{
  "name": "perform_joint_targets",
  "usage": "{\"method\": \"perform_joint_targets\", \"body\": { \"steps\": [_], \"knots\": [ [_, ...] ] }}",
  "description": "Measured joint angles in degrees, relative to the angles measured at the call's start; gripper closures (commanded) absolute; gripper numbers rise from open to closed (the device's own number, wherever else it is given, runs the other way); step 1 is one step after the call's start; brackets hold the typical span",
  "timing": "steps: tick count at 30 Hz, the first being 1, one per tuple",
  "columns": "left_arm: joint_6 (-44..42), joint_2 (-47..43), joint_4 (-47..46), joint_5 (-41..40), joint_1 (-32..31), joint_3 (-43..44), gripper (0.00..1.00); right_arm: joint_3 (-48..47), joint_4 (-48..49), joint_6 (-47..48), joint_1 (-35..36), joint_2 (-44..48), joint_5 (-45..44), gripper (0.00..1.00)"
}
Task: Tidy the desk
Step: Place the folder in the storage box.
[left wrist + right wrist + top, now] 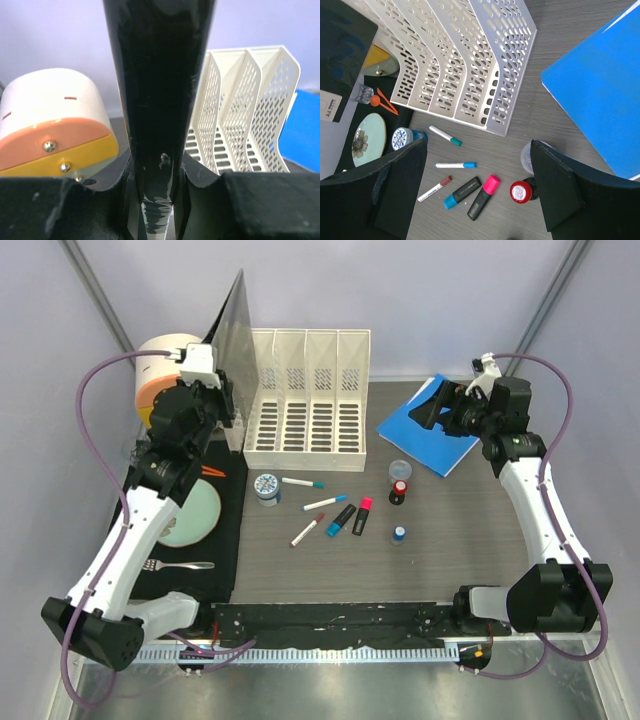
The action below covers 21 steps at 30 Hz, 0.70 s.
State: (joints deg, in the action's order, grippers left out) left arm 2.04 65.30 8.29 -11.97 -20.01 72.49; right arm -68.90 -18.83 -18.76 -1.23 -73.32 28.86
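From the left wrist only: left gripper [159, 210] clamped on an upright dark panel [160, 75], perhaps a folder. From the right wrist: right gripper [477, 200] spread wide above the desk [560, 30], markers [462, 190] beneath, blue folder [600, 85] to its right.

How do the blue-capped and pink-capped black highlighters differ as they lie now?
The blue-capped black highlighter points its cap toward the near edge; the pink-capped black highlighter points its cap toward the white mesh file rack. The blue-capped one lies more slanted, the pink-capped one nearly straight. Both have black bodies and lie flat, side by side, on the dark wood-grain desk.
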Motion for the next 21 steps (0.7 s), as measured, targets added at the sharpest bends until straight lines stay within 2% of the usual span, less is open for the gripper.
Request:
{"method": "perform_joint_targets", "body": {
  "steps": [5, 14, 21],
  "knots": [
    [-0.24, 1.62, -11.3, 0.17, 0.02, -4.59, 1.0, 0.02, 0.76, -0.26, 0.0, 0.44, 0.22, 0.11],
    [-0.13, 11.58, -32.74, -0.31, 0.04, -16.0, 1.0, 0.02, 1.05, -0.15, 0.0, -1.36, 0.22, 0.1],
    [0.11, 14.43, -44.46, -2.43, 0.07, -17.97, 1.0, 0.02, 0.81, 0.15, 0.0, -4.74, 0.2, 0.11]
  ]
}}
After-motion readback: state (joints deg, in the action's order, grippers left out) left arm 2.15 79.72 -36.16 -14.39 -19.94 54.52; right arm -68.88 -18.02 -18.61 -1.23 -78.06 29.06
